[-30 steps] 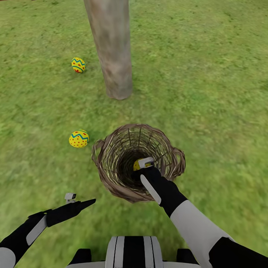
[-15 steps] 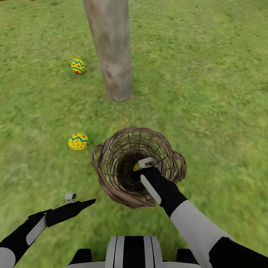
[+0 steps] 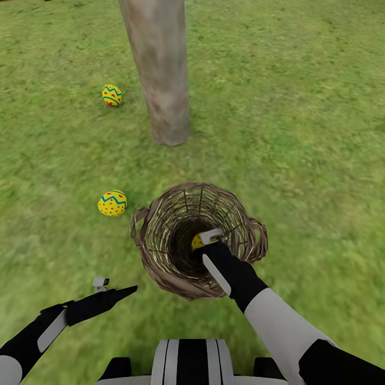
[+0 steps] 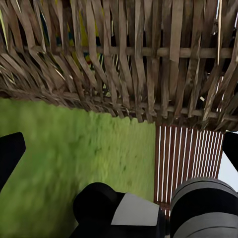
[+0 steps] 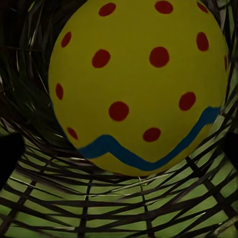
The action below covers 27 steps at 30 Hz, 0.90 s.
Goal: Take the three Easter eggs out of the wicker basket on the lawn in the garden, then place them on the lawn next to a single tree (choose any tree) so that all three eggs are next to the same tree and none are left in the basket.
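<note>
Our right gripper reaches into the round brown woven-twig basket at a yellow red-dotted egg; we cannot tell its jaws' state. Our left gripper, lower left, hangs with jaws apart over the green lawn. Two more spotted yellow eggs lie left of the grey-brown trunk.

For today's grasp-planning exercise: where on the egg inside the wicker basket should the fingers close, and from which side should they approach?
Probably across the widest middle of the egg, on opposite sides, coming straight down through the open top of the wicker basket. The woven walls ring the egg, so no sideways route exists, and its smooth rounded shell would slip from a hold near either end. The right gripper is already down inside the basket.
</note>
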Tool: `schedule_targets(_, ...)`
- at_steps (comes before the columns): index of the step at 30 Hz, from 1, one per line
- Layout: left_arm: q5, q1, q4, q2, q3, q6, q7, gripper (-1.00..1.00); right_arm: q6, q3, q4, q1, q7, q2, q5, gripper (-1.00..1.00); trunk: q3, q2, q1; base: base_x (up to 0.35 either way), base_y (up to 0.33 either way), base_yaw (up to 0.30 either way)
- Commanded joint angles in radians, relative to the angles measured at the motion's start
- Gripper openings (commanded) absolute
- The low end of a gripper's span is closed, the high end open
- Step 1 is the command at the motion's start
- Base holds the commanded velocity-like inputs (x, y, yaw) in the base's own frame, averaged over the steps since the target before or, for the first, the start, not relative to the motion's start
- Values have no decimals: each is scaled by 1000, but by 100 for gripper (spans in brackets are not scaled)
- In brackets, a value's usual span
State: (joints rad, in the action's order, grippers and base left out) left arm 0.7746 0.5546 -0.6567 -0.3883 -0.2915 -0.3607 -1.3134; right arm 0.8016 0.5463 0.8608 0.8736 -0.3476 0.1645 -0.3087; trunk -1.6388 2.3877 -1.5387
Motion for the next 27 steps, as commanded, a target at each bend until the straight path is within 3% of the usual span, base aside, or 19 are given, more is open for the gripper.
schedule_targets(1, 10, 1, 0, -1, -6, -11, -1, 100, 2, 3, -1, 1, -10, 0, -9, 100, -1, 0, 0, 0, 0, 0)
schedule_targets(13, 11, 1, 0, -1, -6, -11, -1, 100, 2, 3, -4, 1, -16, 0, -6, 100, -1, 0, 0, 0, 0, 0)
schedule_targets(20, 11, 1, 0, -1, -6, -11, -4, 100, 2, 3, -3, 1, -16, 0, -6, 100, -22, 49, -27, 0, 0, 0)
schedule_targets(27, 10, 1, 0, -1, -6, -11, -6, 100, 2, 3, -3, 1, -16, 0, -6, 100, -22, 49, -27, 0, 0, 0)
